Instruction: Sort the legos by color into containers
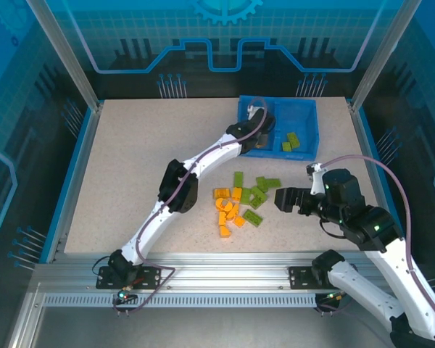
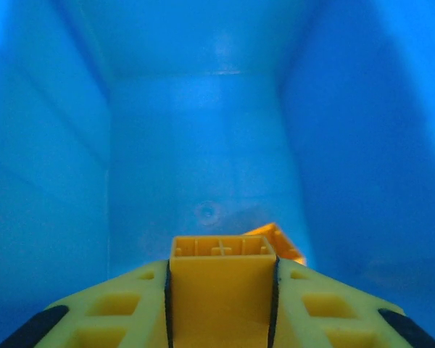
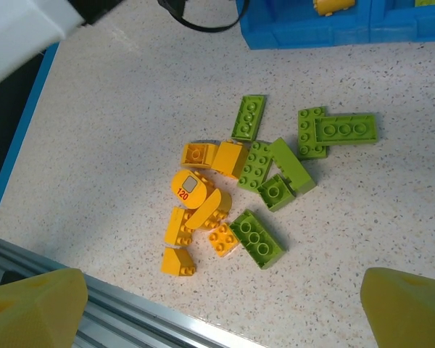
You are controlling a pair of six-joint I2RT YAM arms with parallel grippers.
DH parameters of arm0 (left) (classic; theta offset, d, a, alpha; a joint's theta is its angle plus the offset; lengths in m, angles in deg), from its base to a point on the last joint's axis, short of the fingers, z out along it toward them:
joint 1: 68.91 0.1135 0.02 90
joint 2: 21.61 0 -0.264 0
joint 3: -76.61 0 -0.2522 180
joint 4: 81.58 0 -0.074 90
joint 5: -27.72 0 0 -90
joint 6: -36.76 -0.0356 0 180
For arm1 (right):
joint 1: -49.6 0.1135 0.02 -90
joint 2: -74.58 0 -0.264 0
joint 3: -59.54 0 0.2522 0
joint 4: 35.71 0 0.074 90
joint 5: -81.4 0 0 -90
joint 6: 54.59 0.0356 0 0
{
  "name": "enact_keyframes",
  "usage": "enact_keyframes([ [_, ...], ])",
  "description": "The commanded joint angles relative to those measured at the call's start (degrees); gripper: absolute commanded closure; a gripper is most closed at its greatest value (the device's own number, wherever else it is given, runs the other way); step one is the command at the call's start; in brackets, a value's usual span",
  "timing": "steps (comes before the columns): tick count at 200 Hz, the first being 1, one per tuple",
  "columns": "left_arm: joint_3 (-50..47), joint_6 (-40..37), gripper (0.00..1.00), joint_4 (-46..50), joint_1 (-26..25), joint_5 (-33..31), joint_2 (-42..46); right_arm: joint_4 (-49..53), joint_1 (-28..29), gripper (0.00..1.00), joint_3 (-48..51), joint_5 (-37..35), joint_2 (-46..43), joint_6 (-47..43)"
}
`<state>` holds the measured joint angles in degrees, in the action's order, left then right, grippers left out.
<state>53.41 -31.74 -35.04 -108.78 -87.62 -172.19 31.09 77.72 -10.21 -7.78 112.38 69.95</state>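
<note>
on the desk (image 1: pixel 130 159), the left compartment of the blue tray (image 1: pixel 297 114) holds the left claw (image 1: pixel 257 125), clamped on an orange brick (image 2: pixel 221 279): the drop-off step, i'd judge. the right claw (image 1: pixel 285 199) hovers wide open beside the loose legos (image 3: pixel 232 196). next calls for letting go, then lifting clear.

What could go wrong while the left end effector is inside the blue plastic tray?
The small orange plastic brick sits clamped between the yellow fingers of the left end effector; it may stick on release.
Orange and lime-green bricks touch in one pile, so the open right end effector may catch two colours.
</note>
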Motion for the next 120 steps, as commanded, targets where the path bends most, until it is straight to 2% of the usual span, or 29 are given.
enact_keyframes([
  [1, 3.38, -2.13, 0.6, -2.36, 0.4, 1.84, 1.8, 1.01, 0.54, 0.02, -0.61, -0.63, -0.21, 0.44],
  [53, 0.88, -3.17, 0.42, -3.38, -0.47, 3.79, 7.56, 0.54, 0.53, 0.01, -0.79, -0.2, 0.39, 0.57],
  [87, -3.4, -3.18, 0.46, -2.13, -2.37, 4.44, 16.84, 0.14, 0.58, 0.01, -0.32, -0.5, 0.92, 0.35],
  [100, -11.86, -2.41, 0.47, -4.68, -3.43, 5.51, 24.65, 0.12, 0.53, 0.01, 0.24, -0.82, 1.26, 0.17],
  [120, -31.6, -2.91, 0.49, -14.56, -5.48, 7.26, 40.49, -0.39, 0.55, 0.01, 1.4, -0.55, 2.67, -0.46],
])
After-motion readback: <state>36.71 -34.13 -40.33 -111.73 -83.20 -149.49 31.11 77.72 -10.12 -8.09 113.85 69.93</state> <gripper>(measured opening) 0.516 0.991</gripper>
